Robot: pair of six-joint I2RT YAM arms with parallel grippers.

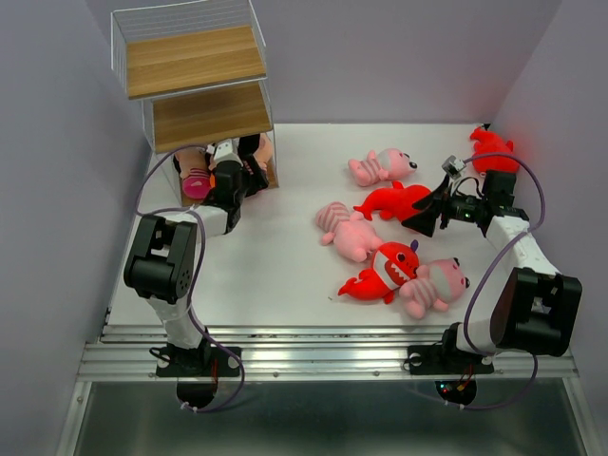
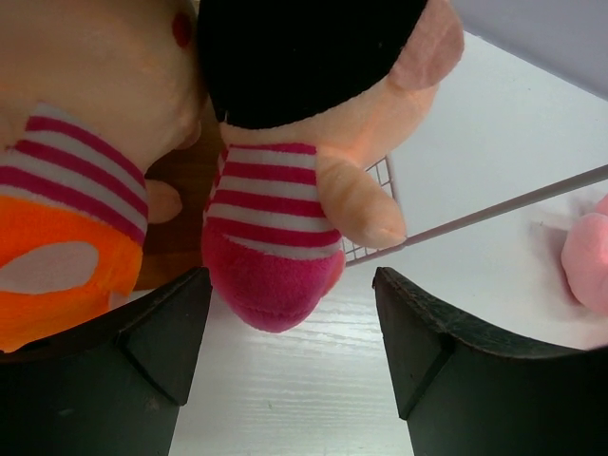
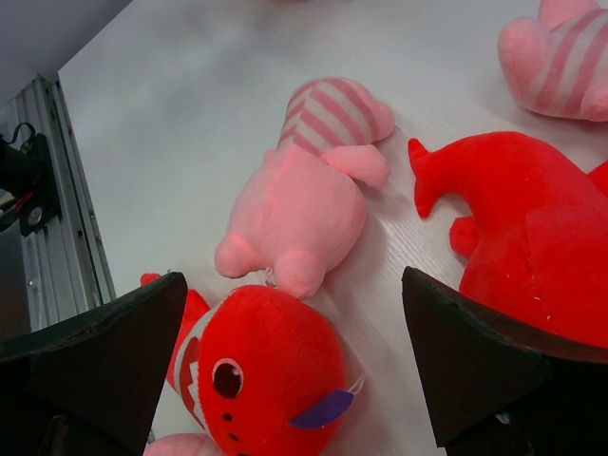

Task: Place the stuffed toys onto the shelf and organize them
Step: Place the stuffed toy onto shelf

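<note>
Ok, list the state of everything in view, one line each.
White-wire three-tier wooden shelf: upright.
Black-haired striped plush dolls: on its bottom tier.
Red plush sharks: lying on the white table.
Pink striped plush animals: lying on the table.
Left end effector: open.
Right end effector: open.

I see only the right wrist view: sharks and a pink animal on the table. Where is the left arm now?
Observer: The left gripper is at the bottom tier of the shelf, jaws open.
Operator: Any toys there?
Observer: At least two striped dolls sit there, just ahead of the jaws.
Operator: How many lie on the table?
Observer: Six: three red sharks and three pink animals.
</note>
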